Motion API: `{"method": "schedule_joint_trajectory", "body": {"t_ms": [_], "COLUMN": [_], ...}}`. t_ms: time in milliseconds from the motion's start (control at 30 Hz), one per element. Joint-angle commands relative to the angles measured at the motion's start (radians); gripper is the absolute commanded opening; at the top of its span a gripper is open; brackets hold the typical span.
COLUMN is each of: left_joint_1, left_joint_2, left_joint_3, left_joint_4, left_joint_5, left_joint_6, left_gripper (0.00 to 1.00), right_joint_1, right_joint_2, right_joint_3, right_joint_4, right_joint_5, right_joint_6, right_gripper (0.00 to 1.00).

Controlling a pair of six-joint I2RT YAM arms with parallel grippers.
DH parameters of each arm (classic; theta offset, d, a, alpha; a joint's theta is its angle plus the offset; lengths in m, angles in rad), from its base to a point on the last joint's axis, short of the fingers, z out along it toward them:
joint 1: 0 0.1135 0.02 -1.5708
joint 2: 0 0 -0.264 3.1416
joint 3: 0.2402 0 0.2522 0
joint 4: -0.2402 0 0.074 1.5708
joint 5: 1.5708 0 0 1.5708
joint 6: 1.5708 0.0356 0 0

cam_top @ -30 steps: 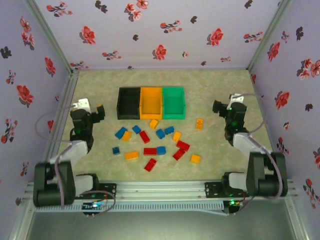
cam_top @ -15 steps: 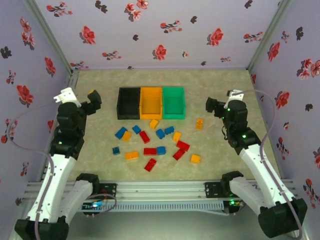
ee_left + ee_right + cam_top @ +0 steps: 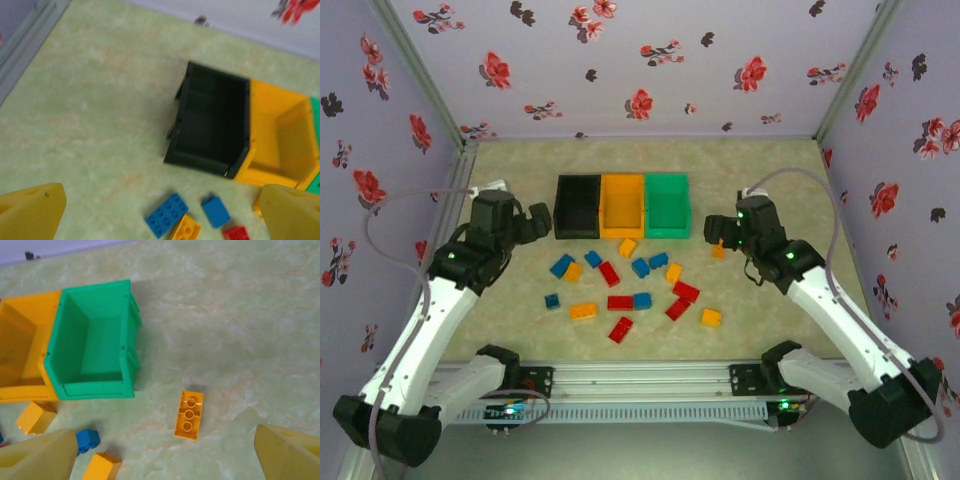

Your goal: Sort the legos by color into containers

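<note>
Three bins stand in a row at the back: black (image 3: 577, 205), orange (image 3: 622, 205), green (image 3: 668, 205). Red, blue and orange legos (image 3: 620, 285) lie scattered in front of them. My left gripper (image 3: 538, 225) hovers open left of the black bin (image 3: 212, 125), above a blue brick (image 3: 166, 215), a smaller blue one (image 3: 216, 211) and an orange one (image 3: 186, 230). My right gripper (image 3: 713, 228) hangs open right of the green bin (image 3: 95, 389). A lone orange brick (image 3: 189, 414) lies upside down between its yellow fingers (image 3: 292, 452). Neither gripper holds anything.
An orange brick (image 3: 36, 416) lies by the orange bin's front (image 3: 20, 392), with a blue brick (image 3: 87, 439) and another orange one (image 3: 101, 466) nearby. Floral walls enclose the table on three sides. Bare tabletop lies left of the black bin (image 3: 90, 100).
Both arms have risen and swung inward. The left gripper moved right toward the black bin, and the right gripper moved left over the lone orange brick.
</note>
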Motion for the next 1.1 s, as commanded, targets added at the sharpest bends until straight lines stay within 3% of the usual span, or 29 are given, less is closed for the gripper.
{"method": "schedule_joint_trajectory", "body": {"t_ms": [0, 267, 467, 667, 1067], "left_joint_1": [-0.016, -0.050, -0.123, -0.195, -0.214], "left_joint_2": [0.037, 0.173, 0.294, 0.411, 0.557], "left_joint_3": [-0.019, -0.131, -0.185, -0.192, -0.184], "left_joint_4": [-0.130, -0.102, -0.060, -0.022, 0.093], "left_joint_5": [0.007, 0.152, 0.216, 0.228, 0.270], "left_joint_6": [-0.067, -0.110, -0.125, -0.147, -0.113], "left_gripper": [1.00, 0.97, 0.93, 0.92, 0.90], "right_joint_1": [0.029, 0.047, 0.052, 0.052, 0.052], "right_joint_2": [0.051, 0.132, 0.138, 0.116, 0.115], "right_joint_3": [0.041, 0.036, 0.024, 0.013, 0.012], "right_joint_4": [-0.041, -0.004, -0.031, -0.039, -0.053], "right_joint_5": [0.064, 0.054, 0.066, 0.074, 0.097], "right_joint_6": [0.056, 0.094, 0.101, 0.101, 0.095], "right_gripper": [0.88, 0.86, 0.86, 0.86, 0.86]}}
